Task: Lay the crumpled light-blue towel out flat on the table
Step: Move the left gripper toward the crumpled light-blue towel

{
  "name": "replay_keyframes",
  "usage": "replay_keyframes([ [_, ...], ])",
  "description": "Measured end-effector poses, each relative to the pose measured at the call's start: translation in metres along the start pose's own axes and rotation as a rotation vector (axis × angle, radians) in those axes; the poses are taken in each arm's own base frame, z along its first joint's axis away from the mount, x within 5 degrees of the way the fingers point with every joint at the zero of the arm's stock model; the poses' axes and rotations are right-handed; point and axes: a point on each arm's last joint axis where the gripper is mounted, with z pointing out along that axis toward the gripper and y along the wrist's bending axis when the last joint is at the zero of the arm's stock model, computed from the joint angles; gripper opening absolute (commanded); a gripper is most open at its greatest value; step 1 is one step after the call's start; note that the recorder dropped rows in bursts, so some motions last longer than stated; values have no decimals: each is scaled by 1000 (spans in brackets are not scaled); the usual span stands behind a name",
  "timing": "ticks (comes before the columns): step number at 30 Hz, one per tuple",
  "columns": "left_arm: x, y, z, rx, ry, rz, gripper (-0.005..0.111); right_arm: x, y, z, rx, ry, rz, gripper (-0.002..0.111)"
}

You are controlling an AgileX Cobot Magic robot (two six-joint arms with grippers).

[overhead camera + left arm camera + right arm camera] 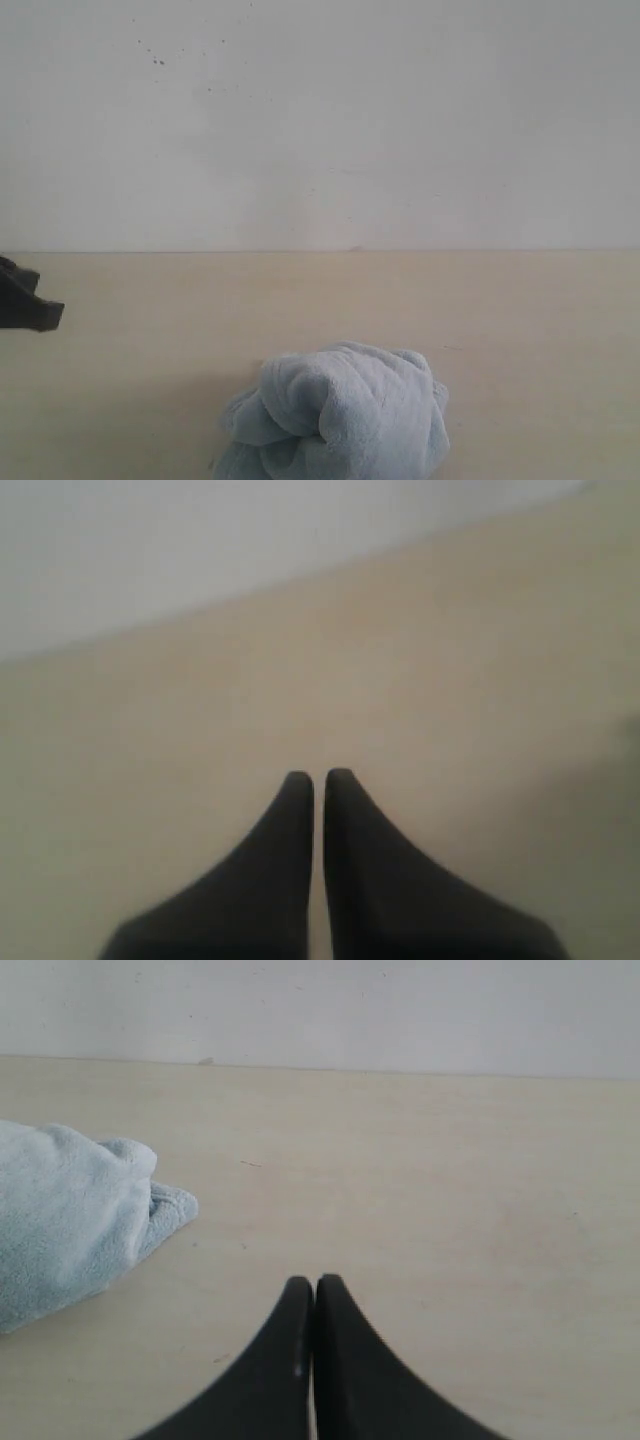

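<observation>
On the table (450, 1210), towel (70, 1220) seemingly well apart from right gripper (313, 1282).

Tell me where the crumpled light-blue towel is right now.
The crumpled fluffy light-blue towel lies heaped on the smooth pale beige table, at the bottom centre of the exterior view, well short of the white wall.

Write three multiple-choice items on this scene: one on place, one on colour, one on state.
1. In the exterior view the towel lies: A. bottom middle; B. far left; C. far right.
2. The towel is: A. red; B. light blue; C. black.
3. The right gripper is: A. wide open; B. clamped on the towel; C. shut, empty.
Answers: 1 A, the crumpled heap sits at the bottom centre; 2 B, the cloth is pale blue; 3 C, it is closed over bare table, with the towel off to one side.
</observation>
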Motion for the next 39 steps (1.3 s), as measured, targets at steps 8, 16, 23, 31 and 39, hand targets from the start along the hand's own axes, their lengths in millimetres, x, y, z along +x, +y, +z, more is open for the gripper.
replay_keyframes([
  [8, -7, -29, 8, 104, 95, -311, 4, 0, 0, 0, 0, 0, 0, 0],
  [16, -15, -116, 19, 337, 133, -86, 8, 0, 0, 0, 0, 0, 0, 0],
  [23, -23, -140, 21, 405, 124, 43, 70, 0, 0, 0, 0, 0, 0, 0],
  [31, -22, -145, 18, 444, 227, -292, 100, 0, 0, 0, 0, 0, 0, 0],
  [39, -21, -151, 20, 489, 239, -338, 100, 0, 0, 0, 0, 0, 0, 0],
])
